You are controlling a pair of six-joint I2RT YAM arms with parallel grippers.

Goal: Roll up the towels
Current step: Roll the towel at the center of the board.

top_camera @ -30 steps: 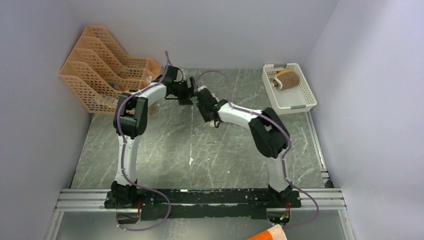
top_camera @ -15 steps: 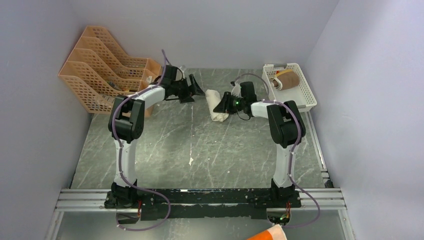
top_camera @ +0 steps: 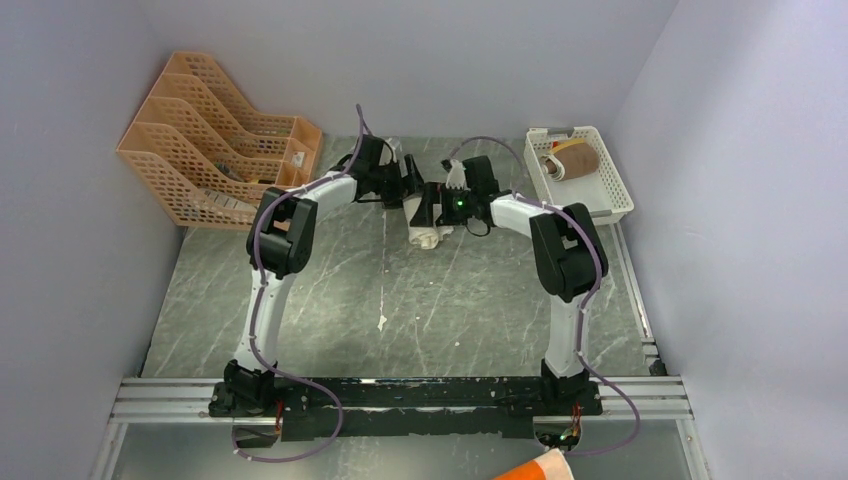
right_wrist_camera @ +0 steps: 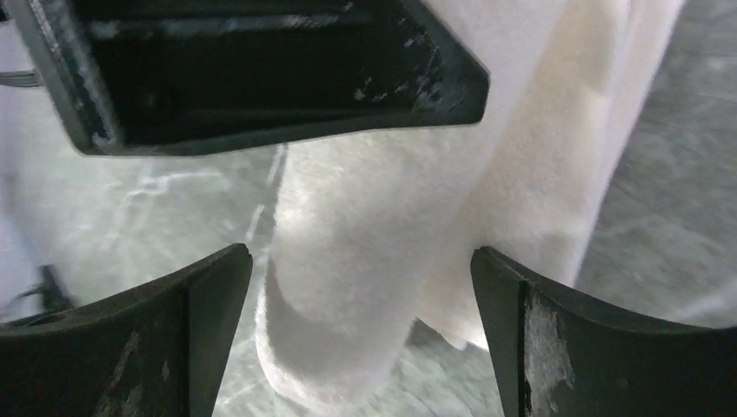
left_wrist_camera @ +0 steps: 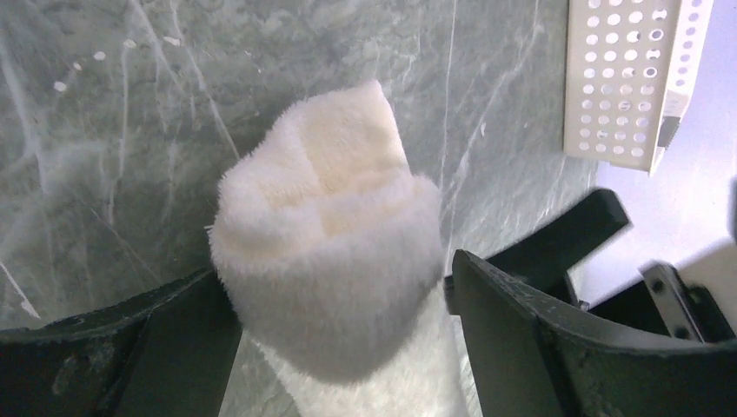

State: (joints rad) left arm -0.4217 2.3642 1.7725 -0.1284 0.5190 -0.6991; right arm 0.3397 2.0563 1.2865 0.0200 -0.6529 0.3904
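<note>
Towel, cream-white [top_camera: 427,235], lies rolled on the table [top_camera: 400,310] toward 12 o'clock. Left pincer [left_wrist_camera: 339,287] straddles one end, jaws wide apart, cloth nearly filling the gap. Right pincer [right_wrist_camera: 358,261] stands spread around it from 3 o'clock, with little room to spare. Bare table spreads toward 6 o'clock. Brown towel [top_camera: 578,160] sits in the basket [top_camera: 600,207] at 1 o'clock.

Grey marbled tabletop [top_camera: 400,300] with white veins, boxed in by plain pale lilac walls [top_camera: 430,60] at left, back and right. Orange mesh file rack [top_camera: 210,140] sits in the far-left corner; white perforated basket [top_camera: 619,183] at far right. Aluminium rail [top_camera: 160,400] runs along the near edge; light soft and even.
</note>
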